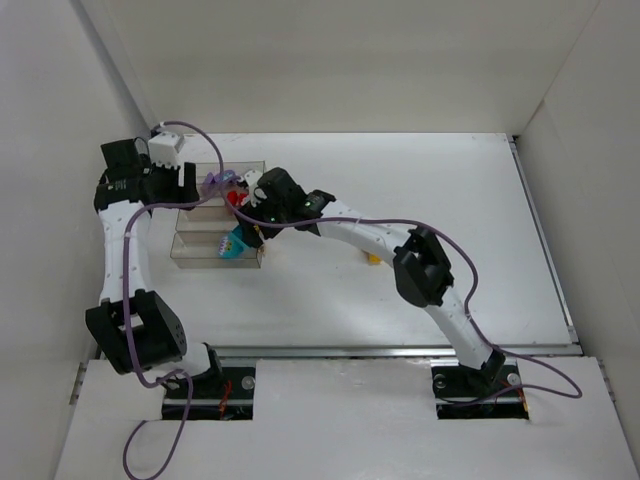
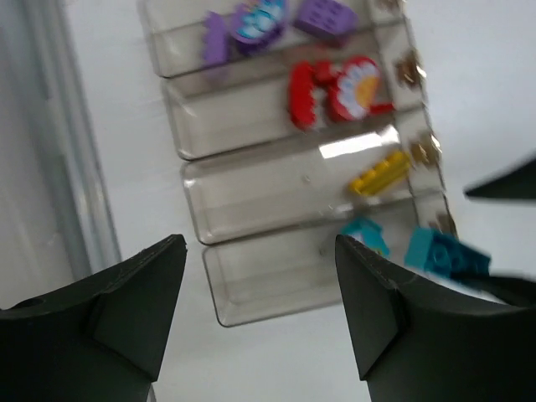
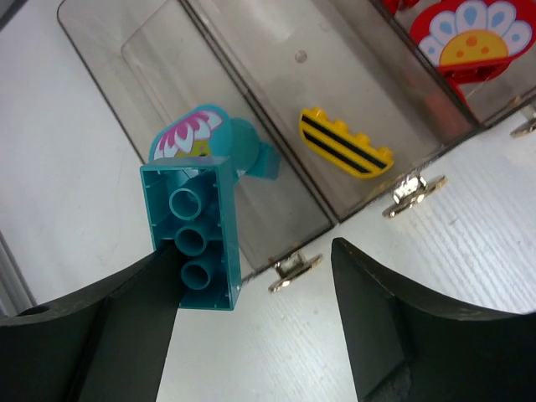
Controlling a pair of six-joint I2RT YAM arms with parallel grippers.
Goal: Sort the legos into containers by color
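Observation:
The containers (image 1: 195,250) are four clear bins in a row at the table's left. Purple legos (image 2: 322,17) lie in the far bin, red legos (image 2: 306,96) in the one beside it, and a yellow lego (image 3: 345,142) in the third. A cyan flower lego (image 3: 197,134) lies in the nearest bin. My right gripper (image 3: 251,251) is open over that bin's front edge. A cyan brick (image 3: 194,239) leans against its left finger only. My left gripper (image 2: 260,243) hangs open and empty above the bins' other end. Another yellow lego (image 1: 373,258) lies on the table under the right arm.
White enclosure walls (image 1: 110,80) stand close to the left of the bins and along the back. Small metal tabs (image 3: 410,193) stick out from the bin fronts. A rail (image 1: 400,350) runs along the table's near edge.

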